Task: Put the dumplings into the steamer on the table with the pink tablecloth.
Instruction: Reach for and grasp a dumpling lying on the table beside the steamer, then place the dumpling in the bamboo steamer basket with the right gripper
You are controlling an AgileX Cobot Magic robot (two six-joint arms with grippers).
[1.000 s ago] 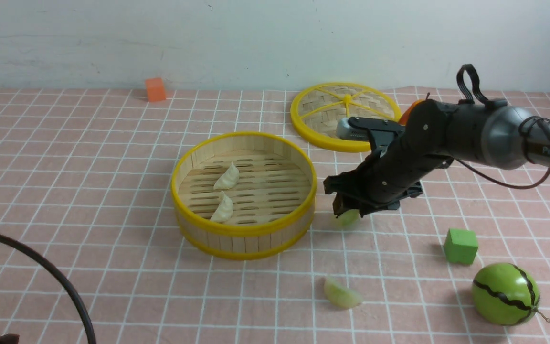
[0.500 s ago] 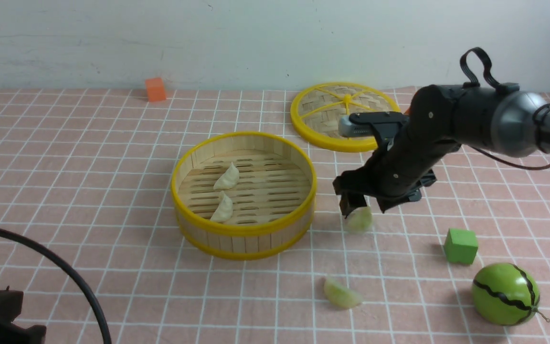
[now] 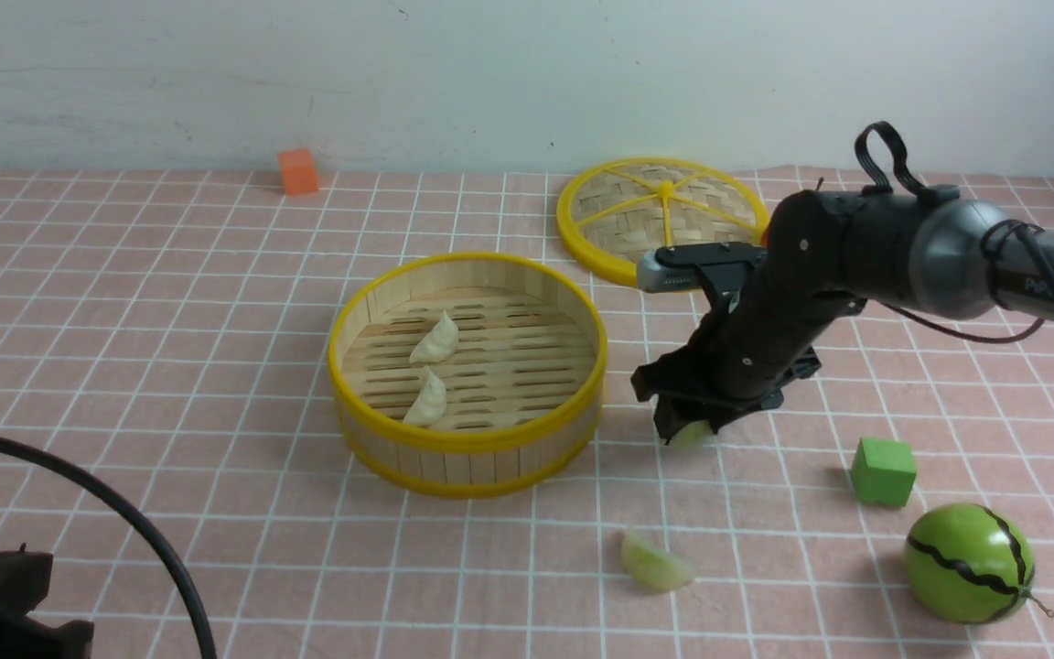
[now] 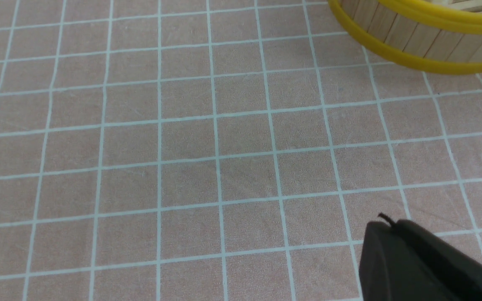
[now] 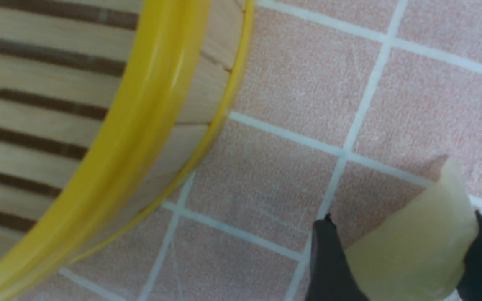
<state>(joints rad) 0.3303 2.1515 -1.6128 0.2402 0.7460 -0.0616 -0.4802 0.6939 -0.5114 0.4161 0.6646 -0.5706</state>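
The steamer (image 3: pixel 467 448) stands mid-table on the pink tablecloth (image 3: pixel 170 302) with two cream dumplings (image 3: pixel 435 339) (image 3: pixel 426 400) on its slatted floor. My right gripper (image 3: pixel 687 428) is low over the cloth just right of the steamer, closing on a pale green dumpling (image 3: pixel 693 434). In the right wrist view the green dumpling (image 5: pixel 412 251) sits between the two dark fingers (image 5: pixel 329 259), beside the steamer wall (image 5: pixel 140 138). A second green dumpling (image 3: pixel 653 563) lies on the cloth nearer the front. My left gripper (image 4: pixel 385 225) is shut and empty over bare cloth, at the front left.
The flat yellow-spoked lid (image 3: pixel 664 220) lies behind my right arm. An orange cube (image 3: pixel 297 171) sits at the far back left. A green cube (image 3: pixel 883 470) and a toy watermelon (image 3: pixel 969 563) are at the front right. A black cable (image 3: pixel 124 540) arcs at the front left.
My right gripper shifted slightly right, then dipped lower with the green dumpling between its fingers. My left arm's dark body moved further into view at the front-left corner.
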